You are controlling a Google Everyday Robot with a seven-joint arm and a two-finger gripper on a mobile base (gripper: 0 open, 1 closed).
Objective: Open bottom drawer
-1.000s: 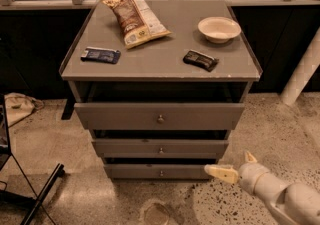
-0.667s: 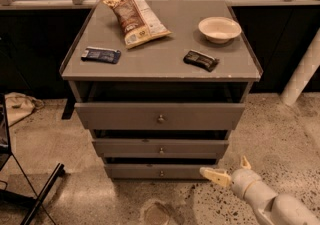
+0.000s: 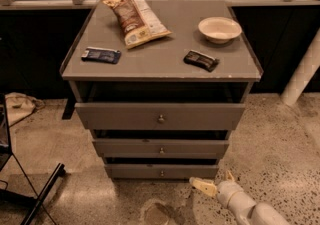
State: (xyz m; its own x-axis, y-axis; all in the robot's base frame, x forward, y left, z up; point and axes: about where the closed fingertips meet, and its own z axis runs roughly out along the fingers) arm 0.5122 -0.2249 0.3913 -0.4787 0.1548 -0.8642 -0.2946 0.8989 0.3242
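Down low, the end effector (image 3: 214, 181) hovers near the bottom drawer (image 3: 161, 171).

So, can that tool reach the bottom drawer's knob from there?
Probably yes. The tool hangs low, just right of the bottom drawer and a little in front of it, and nothing lies between it and the knob.

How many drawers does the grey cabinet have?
3. The top drawer is under the tabletop, the middle drawer sits below it, and the bottom drawer is nearest the floor. None seem hidden. The gripper is just in front of the bottom drawer.
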